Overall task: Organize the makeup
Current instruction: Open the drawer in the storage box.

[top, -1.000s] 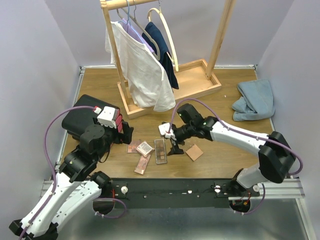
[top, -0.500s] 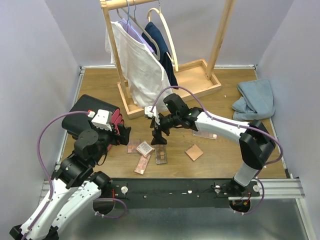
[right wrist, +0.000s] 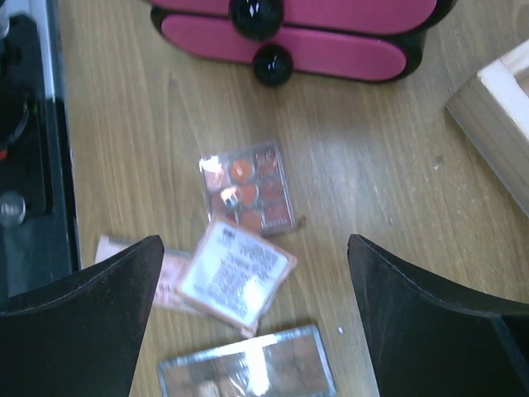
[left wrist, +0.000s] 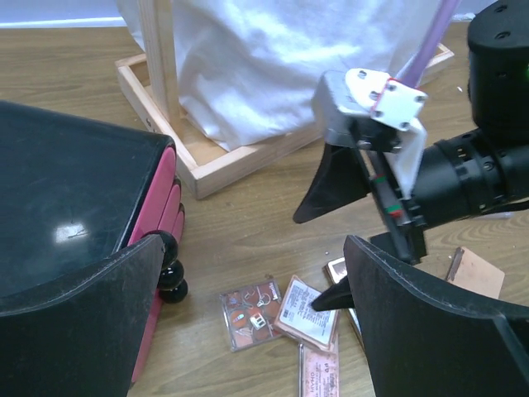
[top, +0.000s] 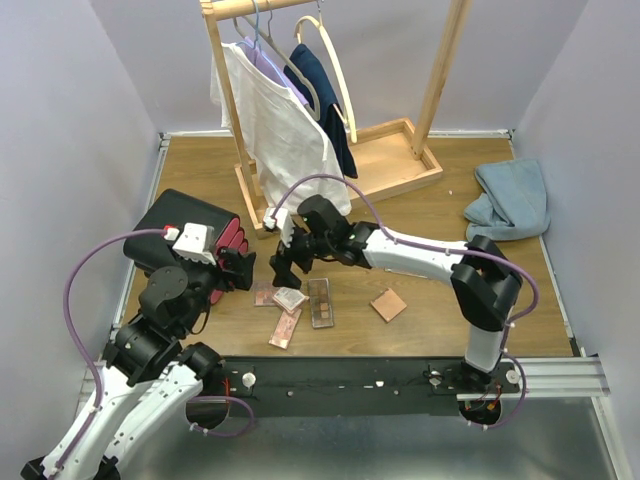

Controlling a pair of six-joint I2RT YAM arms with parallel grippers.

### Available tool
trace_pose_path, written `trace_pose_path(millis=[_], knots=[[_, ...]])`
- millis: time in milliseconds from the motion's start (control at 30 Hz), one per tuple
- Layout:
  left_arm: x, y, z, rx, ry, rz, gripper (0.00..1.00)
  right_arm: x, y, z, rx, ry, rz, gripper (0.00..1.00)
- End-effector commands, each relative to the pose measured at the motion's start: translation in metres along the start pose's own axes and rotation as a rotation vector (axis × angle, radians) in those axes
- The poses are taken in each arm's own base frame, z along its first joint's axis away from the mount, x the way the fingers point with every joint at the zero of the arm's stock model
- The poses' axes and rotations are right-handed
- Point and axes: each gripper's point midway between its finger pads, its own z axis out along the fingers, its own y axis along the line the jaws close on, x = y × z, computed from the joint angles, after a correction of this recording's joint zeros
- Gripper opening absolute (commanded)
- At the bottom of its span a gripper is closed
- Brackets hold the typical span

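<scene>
Both grippers have their jaws spread wide, with nothing in either. Left gripper [top: 243, 264] sits well above the table by the pink drawer fronts of the black case [top: 178, 226], just beside the makeup. Right gripper [top: 284, 264] hangs over the makeup cluster, its arm stretched across from the right and fingers pointing down; it touches nothing.

All the makeup lies loose on the wooden table [top: 440, 310], toward the near edge, in front of the case:
- Square palette [right wrist: 248, 188] is nearest the drawers.
- Labelled compact [right wrist: 235, 277] lies label side up, touching the square palette's corner.
- Pink palette [top: 285, 327] is partly under that compact.
- Long palette [top: 320, 302] is just beside the compact.
- Lone peach compact [top: 389, 305] sits a bit apart to the right.

The drawers look shut. Blue cloth [top: 510, 200] is at the far right, well apart. Clothes rack [top: 390, 165] with a white shirt [top: 280, 140] stands at the back.
</scene>
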Motion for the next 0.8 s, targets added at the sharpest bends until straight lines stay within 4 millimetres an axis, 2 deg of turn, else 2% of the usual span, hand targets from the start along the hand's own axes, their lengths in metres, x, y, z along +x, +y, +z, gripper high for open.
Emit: trace_pose_path(millis=[0, 33, 200, 267, 400, 467, 500, 533, 700, 767], knots=[[-0.01, 0.009, -0.004, -0.04, -0.064, -0.011, 0.99, -0.032, -0.012, 0.023, 0.129, -0.075, 0.103, 1.0], [-0.011, 0.01, -0.005, -0.04, -0.072, -0.017, 0.99, -0.04, -0.012, 0.027, 0.135, -0.093, 0.144, 1.0], [-0.019, 0.011, -0.013, -0.033, -0.13, -0.035, 0.99, -0.029, -0.006, 0.055, 0.083, -0.081, 0.297, 1.0], [-0.02, 0.012, -0.014, -0.035, -0.135, -0.035, 0.99, -0.039, 0.001, 0.062, 0.03, -0.123, 0.358, 1.0], [-0.018, 0.011, -0.012, -0.029, -0.128, -0.033, 0.99, -0.031, 0.007, 0.085, -0.028, -0.111, 0.492, 0.99], [-0.019, 0.01, -0.013, -0.027, -0.129, -0.032, 0.99, -0.028, 0.009, 0.092, -0.054, -0.099, 0.538, 0.95], [-0.018, 0.011, -0.012, -0.031, -0.127, -0.031, 0.99, -0.034, 0.009, 0.096, -0.062, -0.107, 0.537, 0.9], [-0.019, 0.011, -0.013, -0.03, -0.13, -0.032, 0.99, -0.024, 0.007, 0.103, -0.059, -0.085, 0.56, 0.89], [-0.018, 0.012, -0.012, -0.034, -0.127, -0.033, 0.99, -0.013, 0.008, 0.121, -0.087, -0.054, 0.611, 0.75], [-0.017, 0.011, -0.011, -0.033, -0.123, -0.032, 0.99, -0.011, 0.01, 0.126, -0.112, -0.049, 0.645, 0.72]])
